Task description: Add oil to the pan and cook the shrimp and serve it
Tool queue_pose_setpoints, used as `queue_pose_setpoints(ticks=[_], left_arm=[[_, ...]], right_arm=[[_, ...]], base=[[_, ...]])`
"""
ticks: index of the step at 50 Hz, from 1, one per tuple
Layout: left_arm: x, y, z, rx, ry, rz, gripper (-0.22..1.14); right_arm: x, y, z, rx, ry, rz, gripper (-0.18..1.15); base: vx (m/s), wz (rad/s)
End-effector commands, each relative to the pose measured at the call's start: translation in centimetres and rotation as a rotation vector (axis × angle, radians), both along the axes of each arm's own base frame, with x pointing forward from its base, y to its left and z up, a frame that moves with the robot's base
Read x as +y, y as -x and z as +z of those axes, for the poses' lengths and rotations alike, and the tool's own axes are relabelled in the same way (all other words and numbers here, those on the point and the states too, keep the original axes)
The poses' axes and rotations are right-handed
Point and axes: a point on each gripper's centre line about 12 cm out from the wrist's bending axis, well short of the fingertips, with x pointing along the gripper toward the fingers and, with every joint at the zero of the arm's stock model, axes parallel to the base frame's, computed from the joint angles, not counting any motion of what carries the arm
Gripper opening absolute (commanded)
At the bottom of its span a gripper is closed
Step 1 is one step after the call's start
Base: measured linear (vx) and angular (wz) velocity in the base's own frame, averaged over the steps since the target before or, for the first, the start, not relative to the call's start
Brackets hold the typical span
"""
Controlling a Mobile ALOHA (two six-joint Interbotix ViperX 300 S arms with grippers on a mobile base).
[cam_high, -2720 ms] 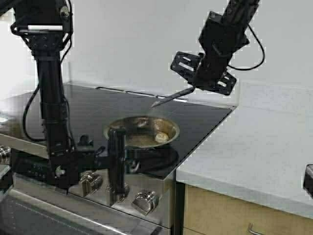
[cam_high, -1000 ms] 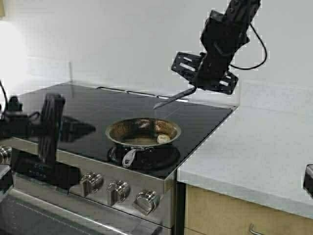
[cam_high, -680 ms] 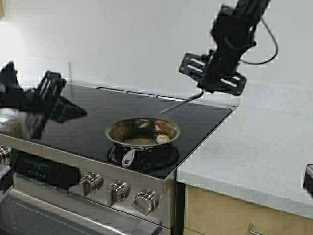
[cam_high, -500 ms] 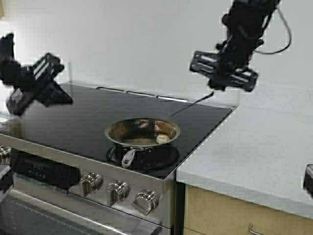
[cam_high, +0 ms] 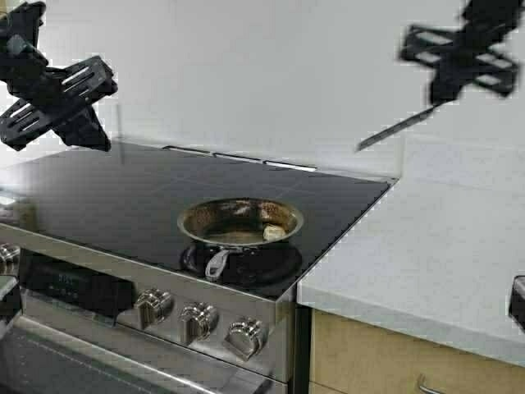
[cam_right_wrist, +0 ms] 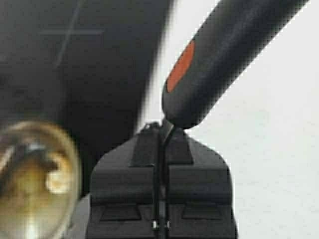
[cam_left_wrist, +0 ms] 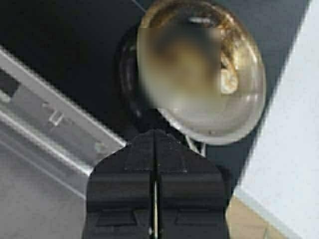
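My right gripper (cam_high: 459, 59), clamped on a spatula (cam_high: 392, 130), hangs high; I'd carry it away to the right, away from the pan (cam_high: 240, 222). Left gripper (cam_left_wrist: 155, 164) closed, empty.

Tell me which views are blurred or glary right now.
High view: right gripper and its utensil smeared by motion; pan and shrimp sharp, wall washed bright. Left wrist view: a soft patch covers much of the pan; left gripper sharp. Right wrist view: pan out of focus.
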Motion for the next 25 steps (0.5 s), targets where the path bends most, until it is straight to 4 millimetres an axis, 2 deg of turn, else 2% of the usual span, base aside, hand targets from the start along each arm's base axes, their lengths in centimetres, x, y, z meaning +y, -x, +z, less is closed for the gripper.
queue_pose_setpoints(ticks=[1, 7, 12, 20, 25], left_arm=[[0.0, 0.0, 0.7, -0.024, -0.009, -0.017, 0.07], [-0.1, 0.1, 0.8, -0.029, -0.014, -0.026, 0.07], [0.0, 0.1, 0.9, -0.033, -0.024, -0.030, 0.07], [-0.1, -0.1, 0.9, -0.035, -0.034, -0.037, 0.07], [-0.1, -0.2, 0.9, -0.035, -0.036, -0.039, 0.07]], right_arm=[[-5.8, 0.9, 1.7, 0.065, -0.047, -0.063, 0.08], [-11.5, 2.3, 1.0, 0.183, -0.035, -0.106, 0.08], [-15.5, 3.7, 0.5, 0.266, -0.004, -0.138, 0.07], [-20.2, 5.5, -1.3, 0.398, 0.012, -0.181, 0.07], [-22.3, 6.3, -3.0, 0.456, -0.026, -0.240, 0.07]], base=[[0.00, 0.00], [0.00, 0.00], [0.00, 0.00], [0.00, 0.00], [0.00, 0.00]])
